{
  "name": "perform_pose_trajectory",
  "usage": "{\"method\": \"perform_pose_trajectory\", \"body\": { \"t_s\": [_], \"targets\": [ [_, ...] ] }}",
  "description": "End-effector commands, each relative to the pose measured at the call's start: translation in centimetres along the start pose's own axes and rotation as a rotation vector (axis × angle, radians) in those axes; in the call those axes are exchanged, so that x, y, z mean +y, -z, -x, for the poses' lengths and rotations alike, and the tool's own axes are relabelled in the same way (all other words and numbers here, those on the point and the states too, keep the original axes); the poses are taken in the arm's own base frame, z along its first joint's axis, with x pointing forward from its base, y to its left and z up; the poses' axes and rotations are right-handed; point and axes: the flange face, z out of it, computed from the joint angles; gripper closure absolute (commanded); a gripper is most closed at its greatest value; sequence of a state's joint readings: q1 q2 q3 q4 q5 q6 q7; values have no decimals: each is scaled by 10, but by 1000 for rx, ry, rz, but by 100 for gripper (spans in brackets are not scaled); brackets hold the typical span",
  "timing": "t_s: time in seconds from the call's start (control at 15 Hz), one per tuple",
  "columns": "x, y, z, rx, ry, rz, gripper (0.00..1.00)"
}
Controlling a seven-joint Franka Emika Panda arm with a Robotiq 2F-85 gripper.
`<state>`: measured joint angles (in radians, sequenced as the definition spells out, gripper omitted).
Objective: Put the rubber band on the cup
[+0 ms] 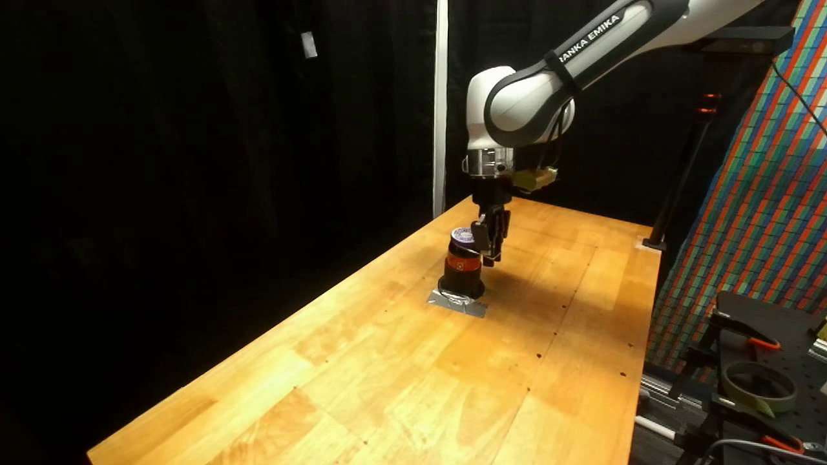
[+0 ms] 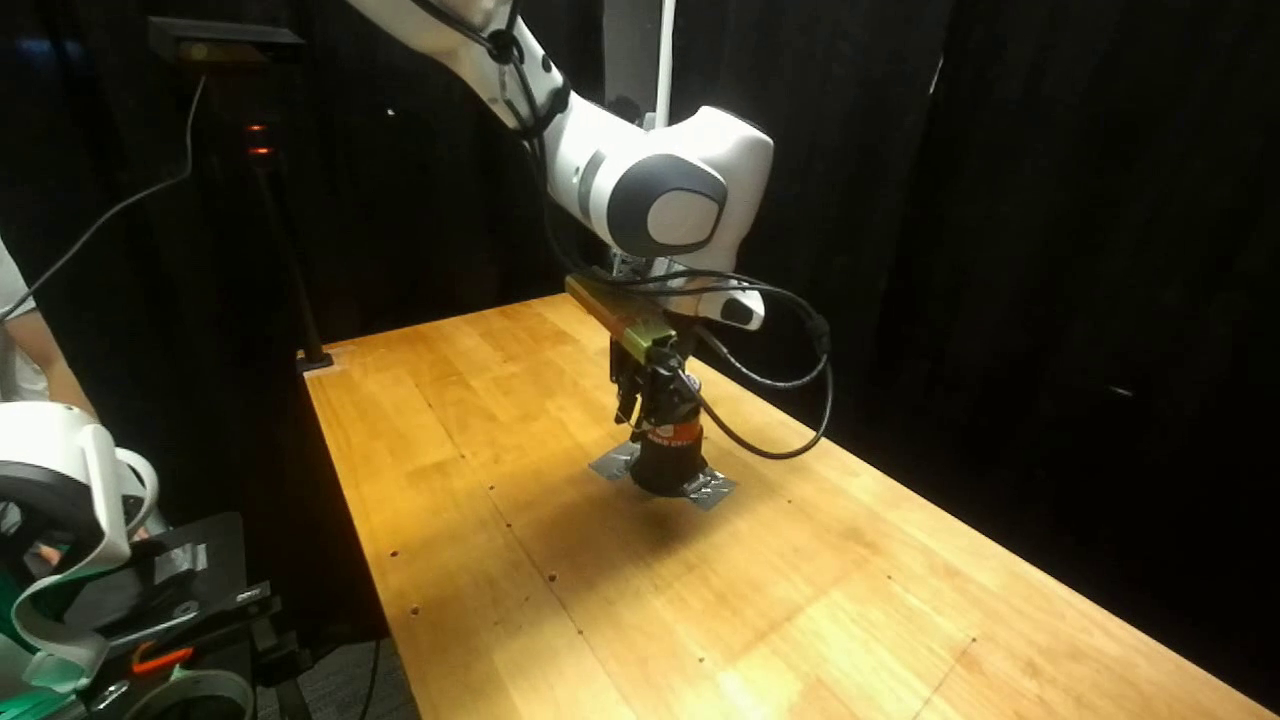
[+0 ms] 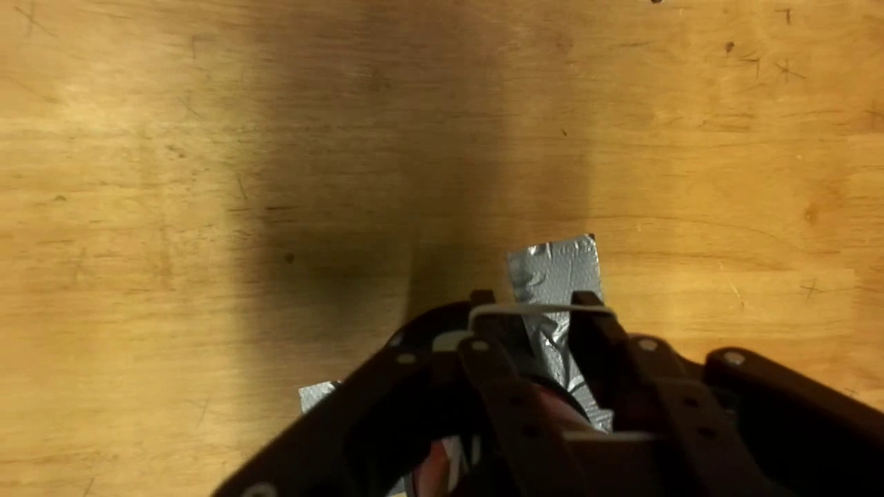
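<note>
The dark cup [image 1: 460, 284], ringed in orange-red and topped in purple and white, stands upright on the wooden table [image 1: 387, 368], with silver tape [image 1: 456, 304] at its foot. In the wrist view the gripper [image 3: 535, 299] has its jaws part-way spread, a plain gap between the two fingers [image 3: 599, 345], and a pale rubber band [image 3: 542, 308] is stretched across that gap at the tips. Another pale strip [image 3: 615, 436] crosses farther up the fingers; whether it belongs to the same band cannot be told. In an exterior view the gripper points down just right of the cup's upper part, overlapping the right edge of its top; contact between the two cannot be made out. A yellow-green housing [image 2: 620, 318] sits above the gripper, with black cables [image 2: 818, 332] looping out beside it. To the right of the table in an exterior view, a roll of tape [image 1: 775, 404] lies on a dark stand [image 1: 756, 310].
</note>
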<state>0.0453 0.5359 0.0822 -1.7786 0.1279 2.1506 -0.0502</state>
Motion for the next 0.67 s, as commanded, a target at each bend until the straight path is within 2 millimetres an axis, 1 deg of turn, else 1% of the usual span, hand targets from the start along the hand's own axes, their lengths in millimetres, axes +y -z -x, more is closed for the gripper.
{"method": "perform_pose_trajectory", "body": {
  "t_s": [0.0,0.07,0.4,0.6],
  "targets": [
    [-4,7,43,87,30,34,95],
    [-5,9,48,163,35,44,100],
    [-8,2,75,386,71,46,100],
    [-10,-5,90,469,88,49,100]
  ]
}}
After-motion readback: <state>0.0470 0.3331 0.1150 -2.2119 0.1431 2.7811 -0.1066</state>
